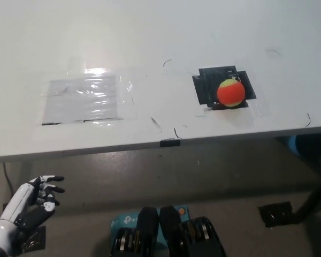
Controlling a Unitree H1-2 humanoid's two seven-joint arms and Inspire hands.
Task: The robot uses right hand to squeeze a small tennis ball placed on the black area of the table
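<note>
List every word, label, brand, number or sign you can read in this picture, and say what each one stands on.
Teal box on the floor below the table edge: pale lettering or a logo, too blurred and partly hidden to read.
Ball on the black patch: no marking visible.
Clear plastic sheet on the white table: no text visible.
White left hand, low at the left: no label visible.
Nothing else carries readable text.

Both my arms hang low, near my body.

My white left hand point(35, 202) sits at the near left, held empty with its fingers point(49, 188) spread and lightly curled. Only a dark stretch of my right arm point(313, 201) shows at the near right edge; its hand is partly out of view.
</note>
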